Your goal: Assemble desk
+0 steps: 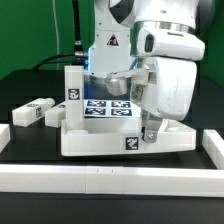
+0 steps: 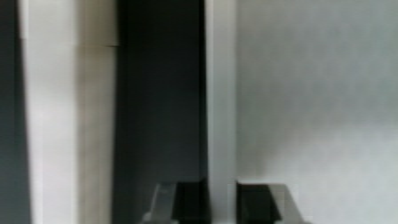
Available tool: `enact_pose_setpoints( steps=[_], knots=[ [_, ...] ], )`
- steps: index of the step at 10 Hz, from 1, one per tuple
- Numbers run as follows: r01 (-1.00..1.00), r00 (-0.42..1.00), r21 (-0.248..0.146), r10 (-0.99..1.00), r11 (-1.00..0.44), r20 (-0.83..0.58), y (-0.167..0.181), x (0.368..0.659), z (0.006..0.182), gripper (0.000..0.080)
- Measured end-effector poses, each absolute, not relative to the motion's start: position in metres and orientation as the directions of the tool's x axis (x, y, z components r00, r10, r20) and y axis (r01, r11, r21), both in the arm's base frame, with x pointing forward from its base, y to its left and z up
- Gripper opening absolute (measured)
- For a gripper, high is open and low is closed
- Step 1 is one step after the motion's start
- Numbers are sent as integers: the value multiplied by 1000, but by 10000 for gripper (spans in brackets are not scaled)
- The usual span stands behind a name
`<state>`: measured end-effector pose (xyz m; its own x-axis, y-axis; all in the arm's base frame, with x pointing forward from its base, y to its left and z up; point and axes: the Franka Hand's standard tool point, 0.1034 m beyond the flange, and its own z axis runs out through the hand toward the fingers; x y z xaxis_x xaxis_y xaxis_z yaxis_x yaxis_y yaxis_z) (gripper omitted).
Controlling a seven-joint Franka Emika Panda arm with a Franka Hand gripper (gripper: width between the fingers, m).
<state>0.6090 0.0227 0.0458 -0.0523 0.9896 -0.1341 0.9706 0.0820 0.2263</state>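
The desk's white rimmed top [image 1: 98, 141] lies in the middle of the table, with a tag on its front wall. One white leg [image 1: 74, 87] stands upright at its far corner on the exterior view's left. Two more legs [image 1: 26, 115] [image 1: 42, 104] [image 1: 56, 115] lie loose on the table to the exterior view's left. My gripper [image 1: 148, 134] reaches down at the top's front wall, right of its middle in the exterior view. In the wrist view my gripper [image 2: 224, 205] is shut on a thin white rim wall [image 2: 221, 95] of the top, a dark finger [image 2: 263, 205] on each side.
A long white border rail [image 1: 110, 177] runs along the front. The marker board [image 1: 110, 108] shows its tags beyond the top's far edge. The arm's bulky white body [image 1: 165, 85] hangs over the end of the top on the exterior view's right. Cables [image 1: 60, 48] trail at the back.
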Motion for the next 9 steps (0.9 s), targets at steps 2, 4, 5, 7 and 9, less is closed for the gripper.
enact_pose_setpoints(
  steps=[2, 4, 5, 7, 9],
  knots=[
    [973, 32, 230, 992, -4, -118, 31, 617, 37, 64],
    [975, 132, 194, 984, -107, -119, 44, 616, 31, 64],
    [976, 157, 175, 979, -133, -132, 47, 621, 27, 65],
    [977, 154, 172, 978, -129, -138, 48, 625, 28, 65],
    [979, 70, 201, 988, -42, -134, 49, 635, 32, 65]
  ],
)
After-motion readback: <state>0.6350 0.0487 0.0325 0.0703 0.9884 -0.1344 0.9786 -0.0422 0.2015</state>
